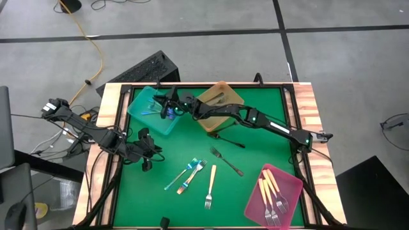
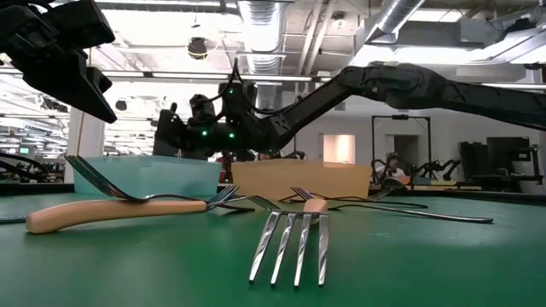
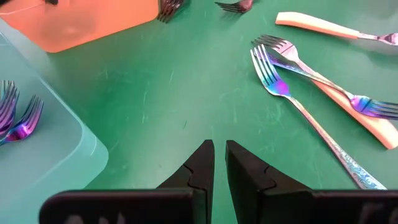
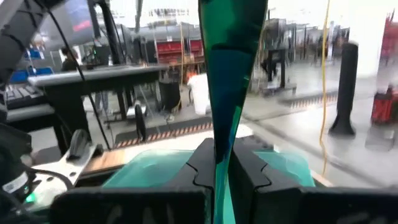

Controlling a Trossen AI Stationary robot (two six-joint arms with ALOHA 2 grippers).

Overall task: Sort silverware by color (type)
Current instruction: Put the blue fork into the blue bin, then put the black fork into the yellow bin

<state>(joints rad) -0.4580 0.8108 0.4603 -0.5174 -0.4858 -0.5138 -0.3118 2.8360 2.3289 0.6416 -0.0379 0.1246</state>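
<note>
My right gripper [image 1: 169,107] reaches from the table's right side over the teal tray [image 1: 144,114] at the far left, shut on an iridescent blue-teal utensil [image 4: 229,68]. The tray holds iridescent forks [image 3: 17,118]. My left gripper [image 3: 219,147] hovers shut and holding nothing above the green mat near the left edge [image 1: 146,157]. Loose on the mat lie two iridescent forks [image 3: 292,93] crossing a cream-handled piece [image 3: 354,112], a cream-handled fork [image 1: 209,185] and a dark grey fork [image 1: 227,160]. My right gripper pinches the iridescent utensil between its two fingers [image 4: 245,165] at a narrow part [image 4: 221,140]. The fingers come about level from the table's right. The utensil runs on past the fingertips and widens. It is lifted above the teal tray.
An amber tray [image 1: 223,96] with dark pieces stands beside the teal one under my right arm. A pink tray [image 1: 289,191] with cream-handled forks sits at the near right. Another dark utensil [image 1: 228,138] lies near the amber tray. A black frame borders the mat.
</note>
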